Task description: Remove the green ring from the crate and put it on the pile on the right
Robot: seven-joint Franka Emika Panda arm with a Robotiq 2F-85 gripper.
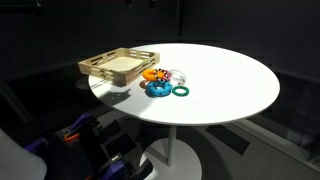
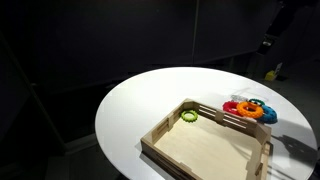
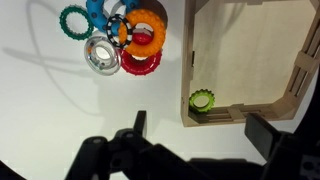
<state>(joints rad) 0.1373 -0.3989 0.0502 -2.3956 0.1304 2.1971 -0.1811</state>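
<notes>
The green ring [image 3: 203, 101] lay flat inside the wooden crate [image 3: 190, 55]. It was tucked into a corner, close against the walls. In an exterior view it sat in the back crate corner, left of the pile of rings [image 2: 248, 109].

The pile was outside the crate, just beside it, on the white round table [image 1: 235, 85]. In the wrist view an orange ring [image 3: 148, 30] lay on top, with a red ring [image 3: 140, 63], a silver ring [image 3: 101, 54] and a teal ring [image 3: 73, 20] around it.

The claw [image 3: 201, 125] hung up above the crate corner. Its two fingers [image 3: 140, 122] were wide apart and held nothing.
</notes>
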